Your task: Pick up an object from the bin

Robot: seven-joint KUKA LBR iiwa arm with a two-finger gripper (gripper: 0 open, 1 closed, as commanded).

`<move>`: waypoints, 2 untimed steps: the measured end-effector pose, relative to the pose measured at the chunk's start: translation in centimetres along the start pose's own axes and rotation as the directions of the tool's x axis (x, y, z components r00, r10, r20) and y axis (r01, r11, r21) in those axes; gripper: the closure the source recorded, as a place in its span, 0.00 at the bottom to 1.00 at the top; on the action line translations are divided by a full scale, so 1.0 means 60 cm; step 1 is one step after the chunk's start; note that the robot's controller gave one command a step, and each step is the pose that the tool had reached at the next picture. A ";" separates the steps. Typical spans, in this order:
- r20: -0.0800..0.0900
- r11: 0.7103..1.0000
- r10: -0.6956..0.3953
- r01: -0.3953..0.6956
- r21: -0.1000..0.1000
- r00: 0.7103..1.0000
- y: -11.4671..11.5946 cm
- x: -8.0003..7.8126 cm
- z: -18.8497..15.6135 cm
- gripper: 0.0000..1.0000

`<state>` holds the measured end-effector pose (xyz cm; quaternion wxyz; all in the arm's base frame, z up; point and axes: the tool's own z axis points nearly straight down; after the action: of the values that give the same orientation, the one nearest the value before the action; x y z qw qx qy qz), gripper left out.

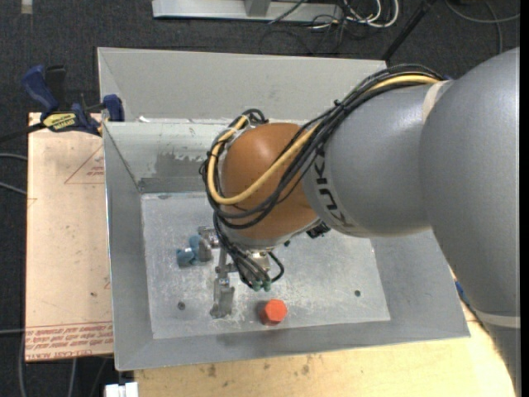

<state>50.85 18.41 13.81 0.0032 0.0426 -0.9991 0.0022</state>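
- The gripper (pixel 221 306) hangs below the arm's orange dome-shaped cover (pixel 263 180), with its tip low over the bare floor of the grey metal bin (pixel 331 300).
- A small orange-red rounded lump (pixel 273 311) lies near the bin's front wall. The gripper tip is just to its left, close to it but apart from it.
- A small blue-grey piece (pixel 192 253) lies further left of the lump and towards the back, beyond the gripper.
- I cannot tell whether the fingers are apart or together, because they read as one slim grey column. No thing shows between them.
- As I judge it, nothing has been picked yet. The lump is the nearest candidate and the blue-grey piece is the other.
- Empty grasp: the tip is over bare metal between the two things, so closing here would likely catch nothing.
- Knocking the lump away: it looks rounded and light, so a sideways move at this low height could roll it against the front wall, where the fingers have little room.
- Scraping: the tip is so low that any sideways shift without lifting first may drag it on the floor.
- Hidden view: the cover and the black and yellow cables (pixel 248 201) hide much of the floor behind the lump, so anything lying there cannot be judged.
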 end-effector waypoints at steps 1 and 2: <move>0.011 0.995 0.096 -0.096 -0.005 0.995 -0.055 -0.142 0.064 0.00; 0.004 0.997 0.082 -0.082 -0.007 0.997 0.000 -0.120 0.116 0.00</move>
<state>57.98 18.98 6.79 0.0012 0.0014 -1.0000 -0.0012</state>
